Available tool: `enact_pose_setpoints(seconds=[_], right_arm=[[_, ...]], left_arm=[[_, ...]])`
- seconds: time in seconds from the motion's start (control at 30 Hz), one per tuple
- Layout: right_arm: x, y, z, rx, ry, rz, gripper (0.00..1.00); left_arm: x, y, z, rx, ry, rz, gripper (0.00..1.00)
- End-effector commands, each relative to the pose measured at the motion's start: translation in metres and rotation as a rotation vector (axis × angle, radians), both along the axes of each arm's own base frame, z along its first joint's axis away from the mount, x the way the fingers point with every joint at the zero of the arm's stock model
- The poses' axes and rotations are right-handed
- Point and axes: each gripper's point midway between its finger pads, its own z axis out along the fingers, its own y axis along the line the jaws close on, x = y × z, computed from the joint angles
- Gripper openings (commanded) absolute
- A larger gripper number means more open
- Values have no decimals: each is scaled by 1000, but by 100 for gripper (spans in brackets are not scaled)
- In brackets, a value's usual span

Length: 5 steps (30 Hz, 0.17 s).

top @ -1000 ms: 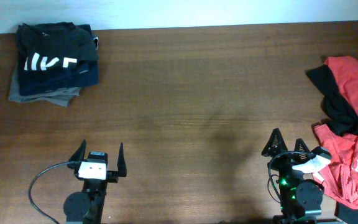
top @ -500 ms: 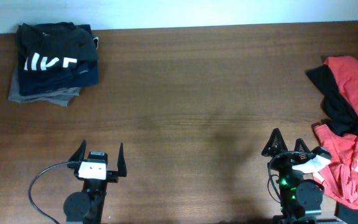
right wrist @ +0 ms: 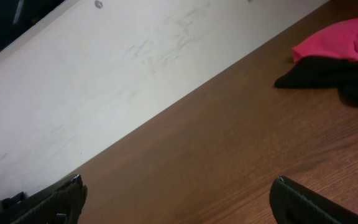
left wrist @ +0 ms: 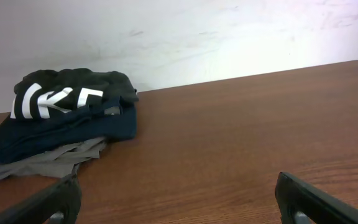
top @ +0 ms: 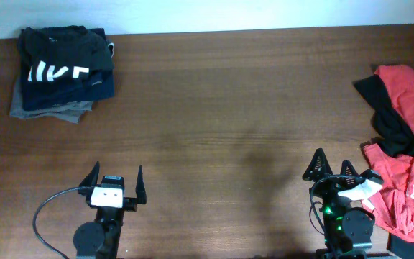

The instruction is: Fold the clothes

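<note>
A crumpled red garment with white lettering [top: 412, 180] lies unfolded at the table's right edge, with a black garment [top: 388, 119] tangled on it; both show in the right wrist view [right wrist: 347, 53]. A folded stack [top: 62, 72], black with white letters on navy and grey, sits at the far left and shows in the left wrist view [left wrist: 61, 121]. My left gripper [top: 113, 178] is open and empty at the front left. My right gripper [top: 330, 164] is open and empty at the front right, just left of the red garment.
The brown wooden table [top: 221, 108] meets a white wall [left wrist: 229, 37] at the back. A black cable [top: 45, 208] loops beside the left arm's base.
</note>
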Motion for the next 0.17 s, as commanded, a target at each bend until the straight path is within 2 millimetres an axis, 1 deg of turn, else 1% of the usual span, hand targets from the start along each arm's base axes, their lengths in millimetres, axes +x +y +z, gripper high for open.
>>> enact_pose_setpoints(seconds=[0.0, 0.13], right_arm=[[0, -1, -2, 4, 4, -7, 99], [0, -1, -2, 4, 4, -7, 99]], left_arm=[[0, -3, -1, 11, -4, -16, 99], [0, -3, -1, 11, -4, -16, 99]])
